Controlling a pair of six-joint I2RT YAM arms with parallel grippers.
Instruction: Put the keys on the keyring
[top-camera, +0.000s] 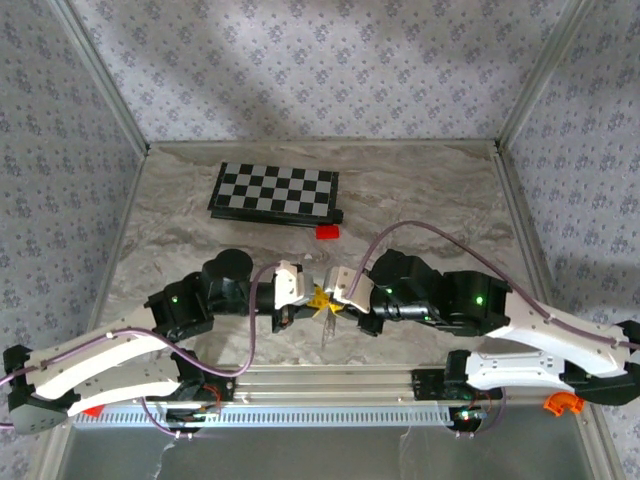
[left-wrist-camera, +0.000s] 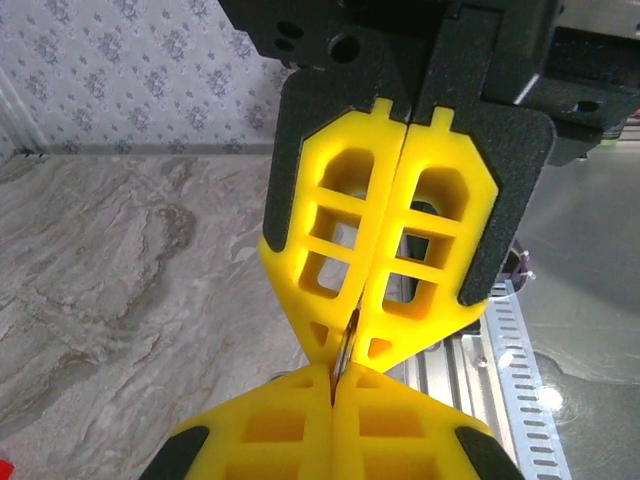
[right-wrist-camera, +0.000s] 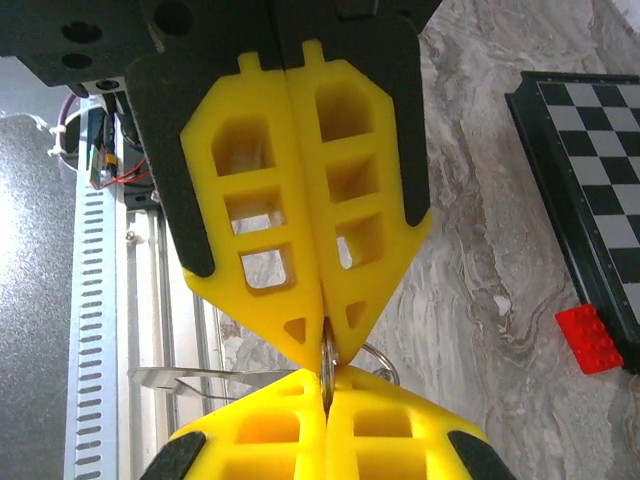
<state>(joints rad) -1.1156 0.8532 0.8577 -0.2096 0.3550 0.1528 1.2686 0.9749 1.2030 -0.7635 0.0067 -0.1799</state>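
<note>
Precariously, we hang the whole job on one thin pinch above the table (top-camera: 180, 225).

Near the slotted rail (right-wrist-camera: 95, 330), our left gripper (left-wrist-camera: 333, 372) and right gripper (right-wrist-camera: 325, 377) meet tip to tip, both clamped shut on the thin silvery keyring (right-wrist-camera: 327, 355). A flat key (right-wrist-camera: 190, 378) juts sideways from the pinch, and we cannot tell whether it is threaded on. With so little metal in either grip, we judge that a twist or uneven pull could slip the ring free and drop both towards the rail.
</note>
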